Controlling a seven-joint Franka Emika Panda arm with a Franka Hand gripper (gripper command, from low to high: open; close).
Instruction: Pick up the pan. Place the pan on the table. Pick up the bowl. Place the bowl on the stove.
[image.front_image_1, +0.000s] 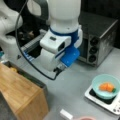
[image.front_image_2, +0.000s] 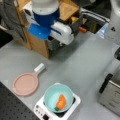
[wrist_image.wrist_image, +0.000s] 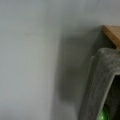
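Teal bowl (image.front_image_2: 58, 100), orange item inside, seated on the white stove (image.front_image_2: 40, 110) at a front view's bottom; same pairing at a front view's right (image.front_image_1: 105, 86). Pinkish pan (image.front_image_2: 25, 83), pale handle, flat on the grey counter (image.front_image_2: 82, 62), just beside the stove, untouched. End effector: only its housing made out in both front views; open or closed cannot be told; holding neither pan nor bowl. Arm wrist (image.front_image_1: 61, 46) raised near the wooden box (image.front_image_1: 22, 95), well apart from both.

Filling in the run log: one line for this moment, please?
pan: on table | bowl: on stove | gripper: open or closed cannot be told, arm raised near wooden box
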